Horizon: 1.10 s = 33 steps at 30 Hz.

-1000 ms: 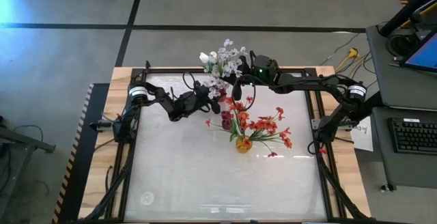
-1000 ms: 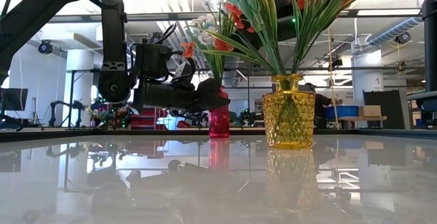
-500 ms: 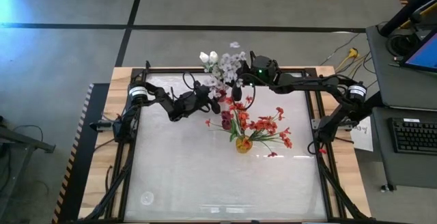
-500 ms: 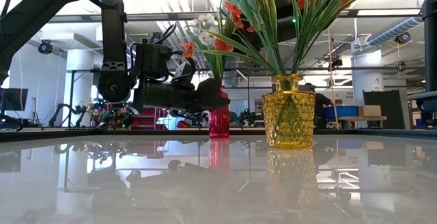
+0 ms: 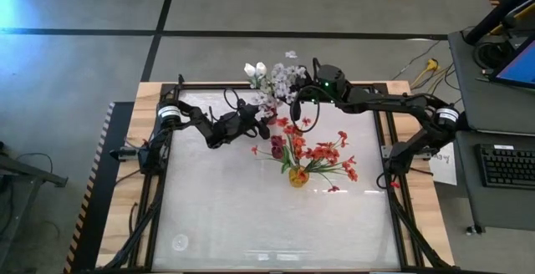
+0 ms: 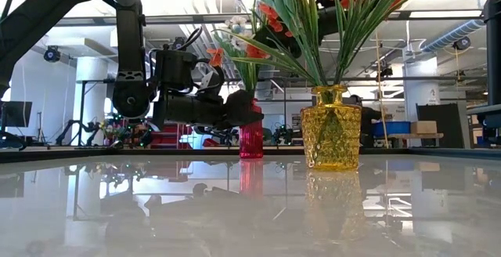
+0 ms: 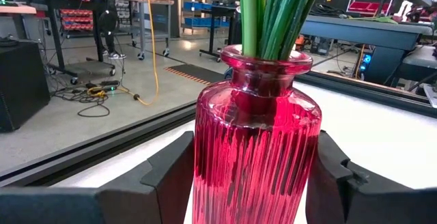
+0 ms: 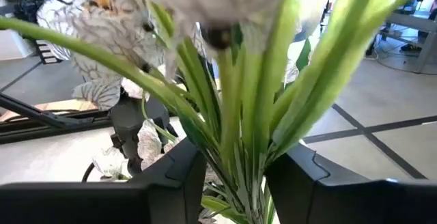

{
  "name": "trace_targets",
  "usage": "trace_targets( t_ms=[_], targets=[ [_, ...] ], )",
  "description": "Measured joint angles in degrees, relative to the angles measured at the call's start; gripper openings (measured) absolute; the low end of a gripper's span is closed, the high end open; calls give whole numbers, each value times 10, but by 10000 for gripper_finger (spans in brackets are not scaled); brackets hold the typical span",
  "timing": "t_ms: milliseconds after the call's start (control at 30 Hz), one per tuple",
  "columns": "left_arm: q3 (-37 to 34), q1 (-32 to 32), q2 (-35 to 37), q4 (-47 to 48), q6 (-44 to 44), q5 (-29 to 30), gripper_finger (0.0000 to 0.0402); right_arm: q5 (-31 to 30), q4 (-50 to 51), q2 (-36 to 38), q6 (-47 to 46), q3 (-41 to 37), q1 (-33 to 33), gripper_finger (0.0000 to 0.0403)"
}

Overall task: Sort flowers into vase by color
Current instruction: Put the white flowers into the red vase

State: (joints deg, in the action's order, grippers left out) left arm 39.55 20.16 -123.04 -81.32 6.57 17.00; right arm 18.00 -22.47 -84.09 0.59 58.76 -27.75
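Observation:
A red ribbed vase [image 7: 254, 135] stands on the table at the far middle. It holds green stems topped by white flowers [image 5: 272, 78]. My left gripper [image 7: 252, 176] reaches in level from the table's left and is shut on this vase [image 6: 251, 138]. My right gripper [image 8: 235, 176] hovers high over it [image 5: 294, 107], fingers apart, with the white flowers' green stems [image 8: 235, 128] between them. Nearer stands a yellow vase [image 6: 330, 128] with red-orange flowers [image 5: 322, 153] and dark red tulips [image 5: 276, 144]. My left gripper pinches the red vase's ribbed body [image 7: 205, 169] between its two fingers, one on each side, below the shoulder. The fingers come in level from the table's left. The vase stands upright with its base on the table. My right gripper has the stems between its fingers; I cannot tell whether it touches them.
The white tabletop [image 5: 251, 224] lies bare toward the near edge, bounded by a black frame rail [image 5: 155, 190]. A desk with a keyboard [image 5: 508, 165] stands off the table's right side.
My right gripper has risen a little and drawn back toward the table's right. The white blossom spray has shifted and now sits apart from the other white flowers above the red vase.

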Motion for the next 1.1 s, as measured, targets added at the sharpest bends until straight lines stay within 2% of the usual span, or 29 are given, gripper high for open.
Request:
trace_targets(
  t_ms=[300, 1100],
  targets=[
    [0, 0, 0, 0, 0, 0, 200, -2, -1, -3, 6, 0, 0, 20],
    [1, -1, 0, 1, 1, 0, 200, -16, -10, -56, 11, 2, 1, 18]
  ],
)
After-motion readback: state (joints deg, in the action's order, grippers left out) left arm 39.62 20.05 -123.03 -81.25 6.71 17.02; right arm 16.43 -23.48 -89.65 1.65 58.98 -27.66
